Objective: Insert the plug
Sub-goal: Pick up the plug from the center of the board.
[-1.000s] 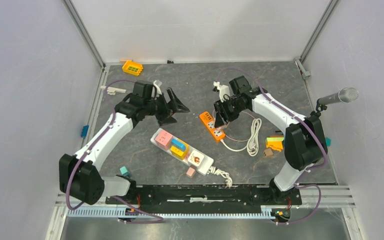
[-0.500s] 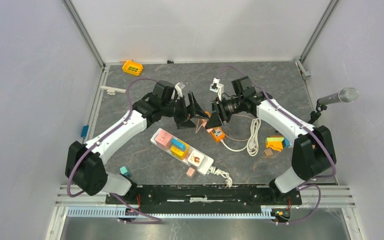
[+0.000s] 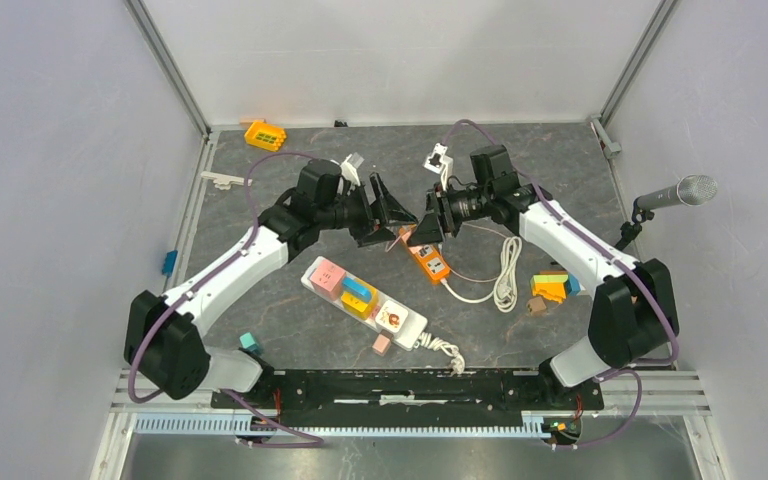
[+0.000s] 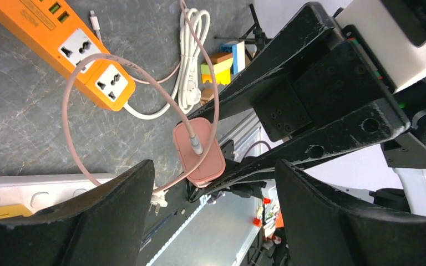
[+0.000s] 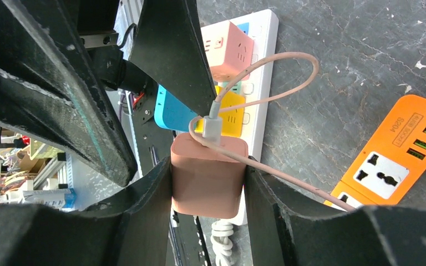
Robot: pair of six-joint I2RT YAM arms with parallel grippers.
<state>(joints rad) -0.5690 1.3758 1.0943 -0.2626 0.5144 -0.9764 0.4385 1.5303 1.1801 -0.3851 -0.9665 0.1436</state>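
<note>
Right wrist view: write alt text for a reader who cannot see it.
The right end effector grips a pink charger, its cable looping up. The open left end effector reaches in from the upper left. Behind lie a white power strip holding coloured plugs and an orange power strip at right.

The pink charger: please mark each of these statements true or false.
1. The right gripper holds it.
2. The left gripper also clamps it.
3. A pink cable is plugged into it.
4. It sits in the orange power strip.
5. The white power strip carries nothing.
1. True. The right gripper is shut on the pink charger.
2. False. The left gripper stands open and does not clamp it.
3. True. The pink cable loops out of its top.
4. False. It is held above the table, apart from the orange power strip.
5. False. The white power strip carries a pink block, a blue block and a yellow block.
</note>
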